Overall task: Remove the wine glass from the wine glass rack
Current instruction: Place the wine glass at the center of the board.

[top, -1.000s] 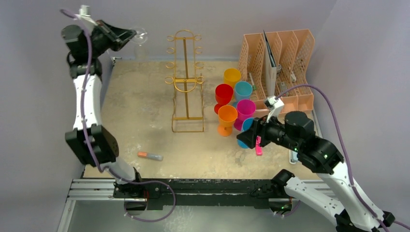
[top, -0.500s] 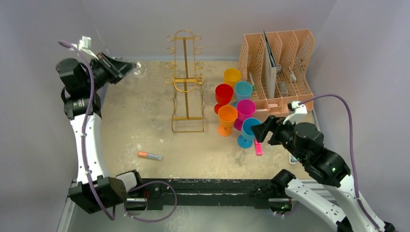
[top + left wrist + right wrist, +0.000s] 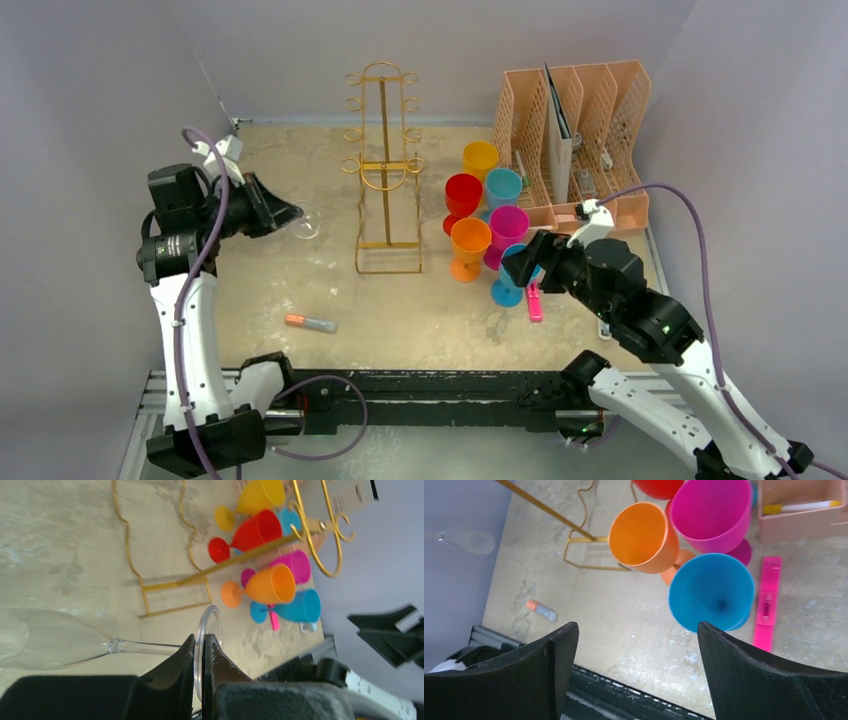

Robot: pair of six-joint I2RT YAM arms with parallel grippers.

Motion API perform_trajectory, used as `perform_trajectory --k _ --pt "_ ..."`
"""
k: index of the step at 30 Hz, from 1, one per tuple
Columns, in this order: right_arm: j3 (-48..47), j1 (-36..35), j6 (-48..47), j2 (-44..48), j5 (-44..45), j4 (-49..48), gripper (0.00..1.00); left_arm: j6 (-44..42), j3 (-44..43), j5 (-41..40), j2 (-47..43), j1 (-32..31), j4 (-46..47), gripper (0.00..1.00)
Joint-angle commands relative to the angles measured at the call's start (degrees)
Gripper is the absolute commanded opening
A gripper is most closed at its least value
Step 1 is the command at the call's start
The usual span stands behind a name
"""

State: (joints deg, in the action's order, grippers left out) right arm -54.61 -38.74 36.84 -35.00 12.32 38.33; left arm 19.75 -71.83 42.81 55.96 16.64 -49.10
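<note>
The clear wine glass is off the rack, lying sideways in my left gripper, whose jaws are shut on the rim of its round foot. In the top view the left gripper holds the glass high over the table, left of the gold wire wine glass rack. The rack stands upright mid-table with bare hooks; it also shows in the left wrist view. My right gripper is open and empty, above the blue cup.
Several coloured plastic goblets cluster right of the rack. A peach file organiser stands at the back right. A flat pink tool lies by the blue cup; an orange-capped grey marker lies front left.
My left arm has swung down and forward from the back-left corner, carrying the glass lower but still high over the table. My right arm has shifted slightly.
</note>
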Motion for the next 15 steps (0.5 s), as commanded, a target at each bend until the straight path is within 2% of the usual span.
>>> perform_trajectory --k 1,4,8,15 --pt "-1.8 -0.2 1.2 -2.2 -5.4 -3.9 0.91 -5.8 -2.7 5.4 -2.1 -6.6 -5.0 0.0" --pt "-2.4 -0.2 2.5 -2.4 -6.9 -2.3 0.92 -11.4 -6.4 2.8 -1.2 -10.0 -13.6 0.0" --pt "0.3 -0.2 4.6 -1.0 -6.9 -3.6 0.93 -14.1 -8.4 8.5 0.5 -13.2 -21.1 0.0" --pt "1.0 -0.2 4.5 -2.4 -13.3 -8.6 0.93 -10.9 0.3 27.2 -3.1 -16.2 -13.9 0.0"
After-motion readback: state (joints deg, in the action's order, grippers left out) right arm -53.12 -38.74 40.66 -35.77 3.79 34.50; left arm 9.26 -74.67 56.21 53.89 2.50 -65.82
